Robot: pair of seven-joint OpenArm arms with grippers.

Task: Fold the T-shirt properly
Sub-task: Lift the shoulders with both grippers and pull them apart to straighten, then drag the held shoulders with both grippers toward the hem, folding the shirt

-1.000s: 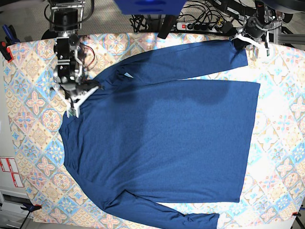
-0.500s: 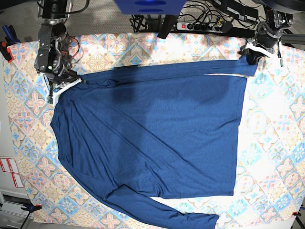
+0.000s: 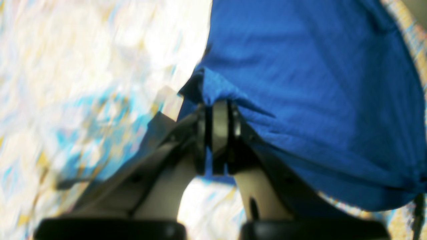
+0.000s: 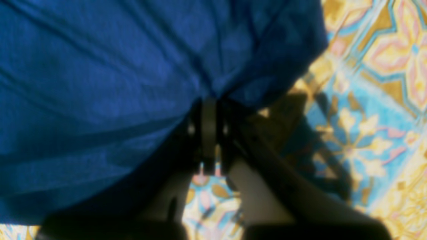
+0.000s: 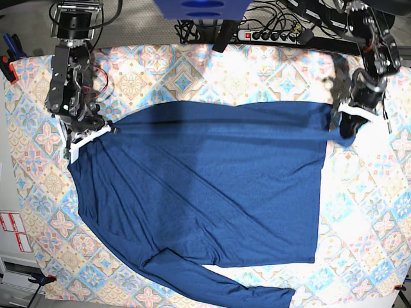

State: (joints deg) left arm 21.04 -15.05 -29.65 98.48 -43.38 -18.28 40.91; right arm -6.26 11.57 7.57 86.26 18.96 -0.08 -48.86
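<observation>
Both pincers are clamped on the shirt [image 5: 199, 186]: left pincer [image 5: 350, 122], right pincer [image 5: 87, 133]. Carry that edge over level, taut, and lay it down evenly.

Bright overhead light, blurred wrist views

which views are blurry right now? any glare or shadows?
Left wrist: tablecloth smeared and washed out by glare, left gripper and T-shirt soft. Right wrist: everything soft, right gripper in deep shadow, its shadow cast on the cloth. Base: sharp; a dark shadow band along the shirt's top edge.
</observation>
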